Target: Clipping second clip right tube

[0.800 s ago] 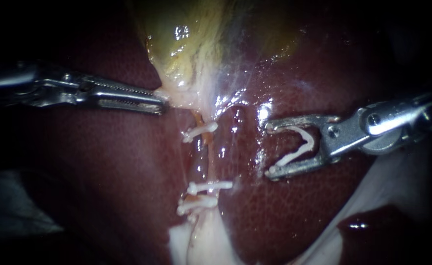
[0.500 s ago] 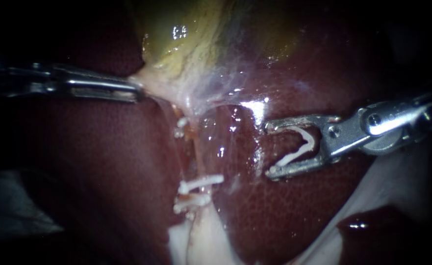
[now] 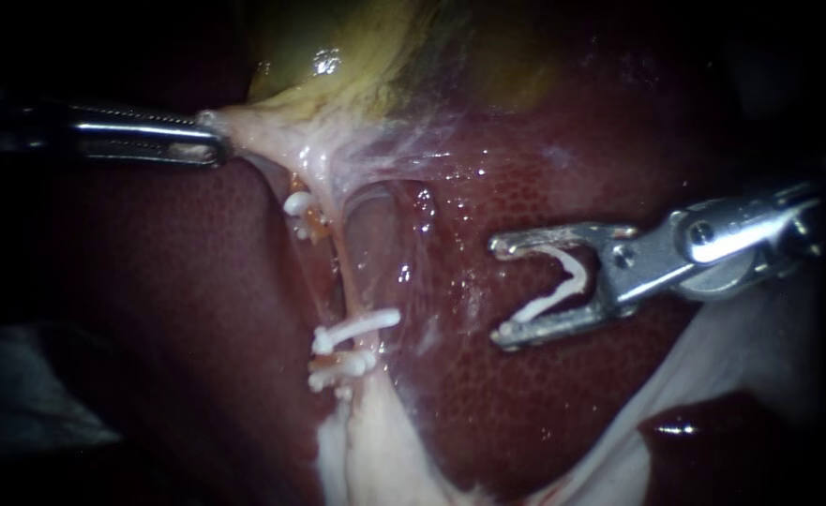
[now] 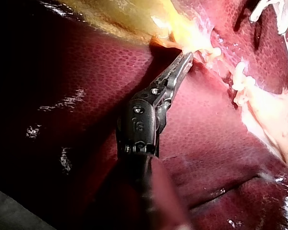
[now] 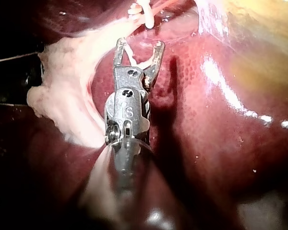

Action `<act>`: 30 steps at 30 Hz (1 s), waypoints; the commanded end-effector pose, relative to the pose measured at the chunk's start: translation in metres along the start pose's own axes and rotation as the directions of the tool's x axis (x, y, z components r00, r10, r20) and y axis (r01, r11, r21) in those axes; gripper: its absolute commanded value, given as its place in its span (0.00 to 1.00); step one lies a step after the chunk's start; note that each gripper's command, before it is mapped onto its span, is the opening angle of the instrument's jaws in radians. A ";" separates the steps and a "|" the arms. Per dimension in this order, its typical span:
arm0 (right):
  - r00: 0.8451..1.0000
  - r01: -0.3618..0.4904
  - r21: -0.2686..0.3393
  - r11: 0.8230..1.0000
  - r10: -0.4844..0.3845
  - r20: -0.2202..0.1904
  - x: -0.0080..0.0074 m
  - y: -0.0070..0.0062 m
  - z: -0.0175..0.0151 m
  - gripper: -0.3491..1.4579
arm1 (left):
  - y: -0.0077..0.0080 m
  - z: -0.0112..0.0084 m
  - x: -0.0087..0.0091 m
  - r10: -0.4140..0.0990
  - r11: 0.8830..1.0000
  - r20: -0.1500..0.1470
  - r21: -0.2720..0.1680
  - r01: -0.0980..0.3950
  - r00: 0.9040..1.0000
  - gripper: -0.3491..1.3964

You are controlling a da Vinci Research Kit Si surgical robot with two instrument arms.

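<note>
My left instrument comes in from the left, its jaws shut on pale tissue at the neck of the yellow-green gallbladder, which it holds stretched leftward. Below it a thin orange tube runs down over the liver. It carries one white clip high up and two low down. A filmy strand arcs just right of this tube. My right instrument hovers right of the strand, its jaws wide apart around a white clip. In the right wrist view this instrument stays short of the clipped tube.
Pale fatty tissue spreads below the lower clips, and a pale band lies under the right shaft. In the left wrist view my left instrument lies across dark liver, with the clips beside its tip.
My left instrument has drawn the gallbladder neck up and to the left. The tube has stretched and its upper clip has shifted left. My right instrument has barely moved.
</note>
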 end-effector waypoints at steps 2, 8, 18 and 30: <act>0.999 -0.042 0.009 0.999 0.042 -0.002 -0.0002 0.0001 0.0013 0.47 | 0.0001 0.0002 -0.0001 0.001 1.000 0.001 -0.001 -0.001 1.000 0.00; 0.991 -0.130 0.044 0.990 0.131 -0.016 -0.0009 0.0007 0.0054 0.47 | 0.0002 0.0003 -0.0001 0.001 1.000 0.001 -0.001 -0.001 1.000 0.00; 0.976 -0.215 0.067 0.974 0.217 -0.025 -0.0017 0.0030 0.0106 0.46 | 0.0005 0.0005 -0.0001 0.001 1.000 0.001 -0.002 -0.001 1.000 0.00; 0.926 -0.330 0.195 0.924 0.357 -0.123 -0.0029 0.0048 0.0147 0.46 | 0.0007 0.0008 -0.0001 0.002 1.000 0.001 -0.003 -0.002 1.000 0.00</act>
